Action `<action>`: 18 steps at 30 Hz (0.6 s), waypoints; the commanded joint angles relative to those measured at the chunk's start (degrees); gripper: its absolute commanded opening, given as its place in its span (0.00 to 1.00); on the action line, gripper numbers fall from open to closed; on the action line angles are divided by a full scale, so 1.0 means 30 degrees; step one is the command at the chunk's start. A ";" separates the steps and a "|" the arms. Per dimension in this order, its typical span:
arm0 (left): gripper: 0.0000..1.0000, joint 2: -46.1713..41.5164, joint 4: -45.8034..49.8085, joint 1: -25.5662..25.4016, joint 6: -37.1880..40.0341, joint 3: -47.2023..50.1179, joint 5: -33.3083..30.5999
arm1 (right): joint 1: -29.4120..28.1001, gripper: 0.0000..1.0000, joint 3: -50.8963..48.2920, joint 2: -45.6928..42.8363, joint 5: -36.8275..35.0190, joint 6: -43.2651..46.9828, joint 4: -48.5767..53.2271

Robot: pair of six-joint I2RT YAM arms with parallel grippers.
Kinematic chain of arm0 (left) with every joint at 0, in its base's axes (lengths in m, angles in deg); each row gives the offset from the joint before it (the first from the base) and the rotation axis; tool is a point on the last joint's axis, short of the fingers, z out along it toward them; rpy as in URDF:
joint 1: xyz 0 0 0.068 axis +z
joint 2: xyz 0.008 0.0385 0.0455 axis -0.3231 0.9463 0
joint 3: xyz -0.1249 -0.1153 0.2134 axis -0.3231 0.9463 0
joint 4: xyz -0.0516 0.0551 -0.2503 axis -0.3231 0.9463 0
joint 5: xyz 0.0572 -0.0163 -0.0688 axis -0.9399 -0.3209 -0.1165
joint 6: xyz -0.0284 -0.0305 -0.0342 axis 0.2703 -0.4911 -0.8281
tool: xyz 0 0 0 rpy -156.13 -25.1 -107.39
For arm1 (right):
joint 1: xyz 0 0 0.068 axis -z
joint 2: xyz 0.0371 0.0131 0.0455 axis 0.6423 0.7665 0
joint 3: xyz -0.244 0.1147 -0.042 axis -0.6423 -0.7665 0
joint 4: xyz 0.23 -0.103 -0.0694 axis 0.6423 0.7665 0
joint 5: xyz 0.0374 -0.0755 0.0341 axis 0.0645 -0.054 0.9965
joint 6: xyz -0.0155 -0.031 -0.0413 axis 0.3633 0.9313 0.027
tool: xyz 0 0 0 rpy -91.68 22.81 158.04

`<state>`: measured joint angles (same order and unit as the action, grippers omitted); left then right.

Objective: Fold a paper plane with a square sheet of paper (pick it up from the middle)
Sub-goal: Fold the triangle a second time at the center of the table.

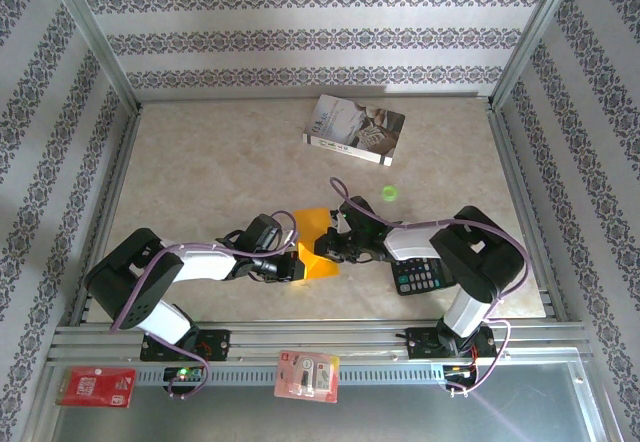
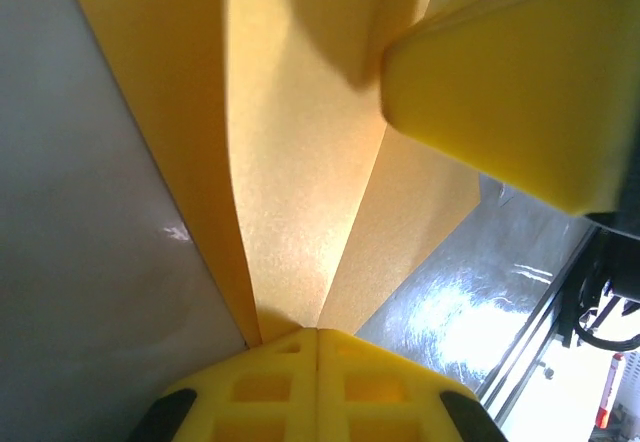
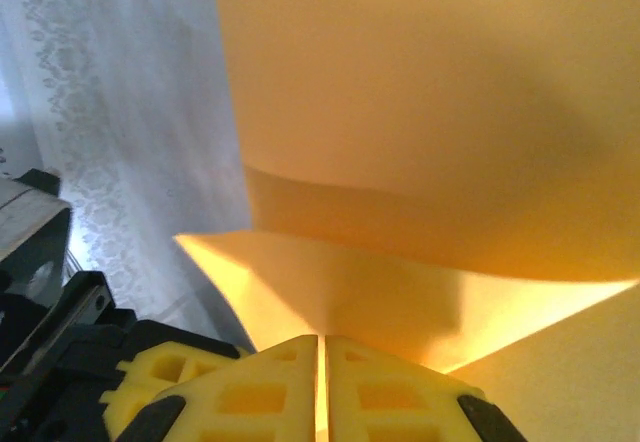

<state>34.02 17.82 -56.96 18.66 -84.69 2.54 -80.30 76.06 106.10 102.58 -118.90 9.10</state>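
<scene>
The orange square sheet of paper (image 1: 316, 247) rests on the table between my two grippers, near the front centre. It is folded into layered flaps, a broad wedge rather than a slim paper plane. My left gripper (image 1: 297, 262) is shut on its lower left edge. In the left wrist view the paper (image 2: 300, 162) fans out from the closed jaws of the left gripper (image 2: 317, 332). My right gripper (image 1: 336, 245) is slightly open at the sheet's right side. In the right wrist view a thin edge of the paper (image 3: 420, 112) sits in the narrow slit of the right gripper (image 3: 322, 342).
A grey-white book (image 1: 355, 129) lies at the back of the table. A small green object (image 1: 389, 194) sits right of centre. A black calculator (image 1: 422, 274) lies under my right arm. A red packet (image 1: 97, 386) and a battery pack (image 1: 308, 375) rest on the front rail.
</scene>
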 commanded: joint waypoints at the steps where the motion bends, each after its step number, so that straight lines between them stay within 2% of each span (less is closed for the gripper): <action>1: 0.00 0.1104 0.3332 0.0178 0.0291 0.0615 -0.1396 | -0.0440 0.11 -0.0373 -0.0638 -0.0488 -0.0617 0.0132; 7: 0.00 0.0840 0.4691 0.0193 0.0586 0.0313 -0.1954 | -0.1099 0.09 -0.0348 -0.0187 -0.0776 -0.1216 -0.0347; 18: 0.00 0.0803 0.5089 0.0193 0.0769 0.0192 -0.2402 | -0.1901 0.08 -0.0451 0.0730 -0.1107 -0.1896 -0.0843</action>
<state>34.15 21.01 -56.96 18.95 -86.20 2.04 -85.11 75.47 107.13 100.48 -123.21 7.97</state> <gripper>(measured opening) 0.037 0.083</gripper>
